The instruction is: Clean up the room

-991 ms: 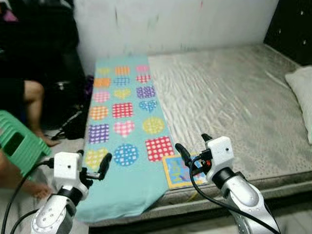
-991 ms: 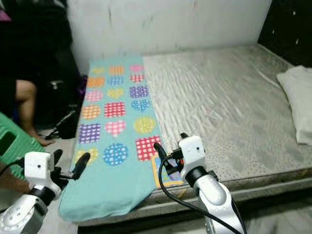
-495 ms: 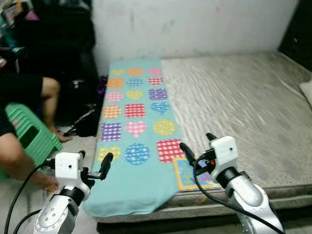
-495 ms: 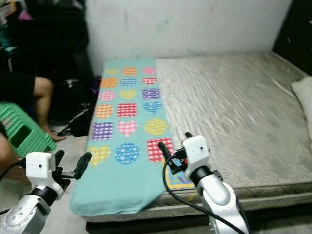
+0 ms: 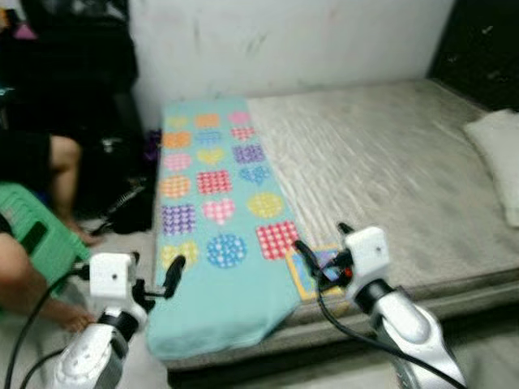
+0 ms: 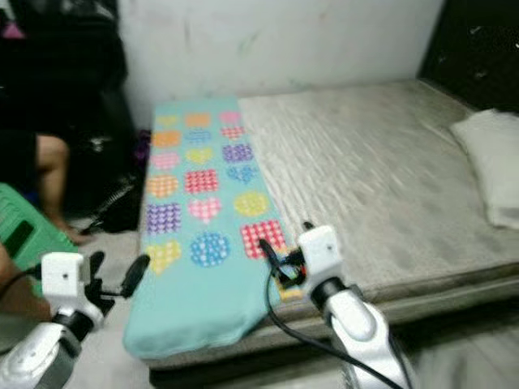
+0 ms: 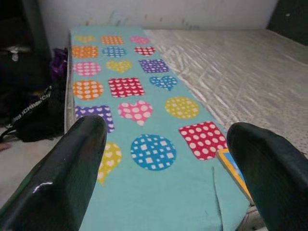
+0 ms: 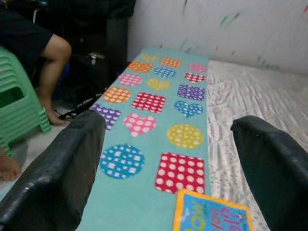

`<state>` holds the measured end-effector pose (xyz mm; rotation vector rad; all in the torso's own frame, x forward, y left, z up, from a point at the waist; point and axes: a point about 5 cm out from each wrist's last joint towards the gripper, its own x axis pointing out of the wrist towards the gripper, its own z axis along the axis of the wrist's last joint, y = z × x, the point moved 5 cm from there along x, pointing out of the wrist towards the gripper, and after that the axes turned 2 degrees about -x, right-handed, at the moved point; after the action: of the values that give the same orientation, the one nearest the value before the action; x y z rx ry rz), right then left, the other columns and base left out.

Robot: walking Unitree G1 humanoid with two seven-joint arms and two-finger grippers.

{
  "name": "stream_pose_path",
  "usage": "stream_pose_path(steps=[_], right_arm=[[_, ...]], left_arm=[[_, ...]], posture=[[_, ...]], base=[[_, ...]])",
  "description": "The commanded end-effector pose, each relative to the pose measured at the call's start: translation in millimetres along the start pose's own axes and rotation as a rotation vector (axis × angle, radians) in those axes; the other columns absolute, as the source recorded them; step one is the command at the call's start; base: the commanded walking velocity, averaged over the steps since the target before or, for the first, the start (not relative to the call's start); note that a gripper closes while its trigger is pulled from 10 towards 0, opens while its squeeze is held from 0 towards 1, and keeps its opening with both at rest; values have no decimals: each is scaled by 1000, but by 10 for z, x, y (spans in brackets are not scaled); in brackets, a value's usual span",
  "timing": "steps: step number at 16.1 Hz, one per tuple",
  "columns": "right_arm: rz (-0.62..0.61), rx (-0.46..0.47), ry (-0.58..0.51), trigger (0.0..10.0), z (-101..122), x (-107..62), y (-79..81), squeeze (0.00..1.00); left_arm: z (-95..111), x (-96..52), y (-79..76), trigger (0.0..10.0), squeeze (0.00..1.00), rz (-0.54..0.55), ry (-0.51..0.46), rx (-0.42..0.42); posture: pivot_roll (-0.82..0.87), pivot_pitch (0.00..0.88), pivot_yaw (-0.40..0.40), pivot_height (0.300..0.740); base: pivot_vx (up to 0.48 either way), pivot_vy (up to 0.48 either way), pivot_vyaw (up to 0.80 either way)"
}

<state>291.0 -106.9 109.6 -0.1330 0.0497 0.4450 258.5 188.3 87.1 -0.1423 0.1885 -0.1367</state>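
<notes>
We hold both silver arms raised and bent before us — left gripper [image 5: 166,279] and right gripper [image 5: 318,253] with fingers spread apart, gripping nothing.

White lettering on black bag strap [image 7: 30,109], yellow lettering on blue booklet [image 8: 211,214], neither legible

Mattress [image 5: 389,162]: pale grey quilted cloth, slight sheen, finely wrinkled.
Blanket [image 5: 215,219]: soft matt teal cloth printed with dotted hearts, squares and circles.
Book [image 8: 211,214]: glossy printed cover, blue with a yellow border.
Pillow [image 5: 496,158]: off-white matt cloth, lightly creased.
Stool [image 8: 17,106]: green moulded plastic, smooth, ribbed edges.
Wall [image 5: 284,36]: white paint, matt, scuffed and stained.
Left gripper [image 7: 166,159]: 2 black fingers, smooth, dull gloss.
Right gripper [image 8: 168,159]: 2 black fingers, faintly grainy sheen.
Arms [image 5: 405,320]: silver, glossy, with white plastic wrist blocks.
</notes>
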Motion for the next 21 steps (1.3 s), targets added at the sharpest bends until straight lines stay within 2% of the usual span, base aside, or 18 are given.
stream_pose_path(steps=[1, 7, 11, 14, 21], right_arm=[[-11, -19, -4, 10000, 23, 11, -40, 0], [-13, -20, -7, 10000, 18, 17, -53, 0], [-15, -17, -6, 10000, 14, 18, -56, 0], [-18, -16, -5, 10000, 6, 16, -63, 0], [-18, -16, -4, 10000, -1, 23, -65, 0]], left_arm=[[10, 0, 9, 10000, 0, 7, 0, 3], [43, 4, -54, 10000, 0, -38, -20, 9], [40, 7, -56, 10000, 0, -43, -19, 10], [34, 3, -55, 10000, 0, -42, -16, 12], [37, 7, -62, 10000, 0, -50, -17, 15]], posture=[[-178, 0, 33, 740], [-181, 0, 35, 740], [-182, 0, 36, 740], [-181, 0, 35, 740], [-183, 0, 38, 740]], base=[[0, 0, 0], [44, 0, 440], [277, 0, 0], [0, 0, 0], [311, 0, 0]])
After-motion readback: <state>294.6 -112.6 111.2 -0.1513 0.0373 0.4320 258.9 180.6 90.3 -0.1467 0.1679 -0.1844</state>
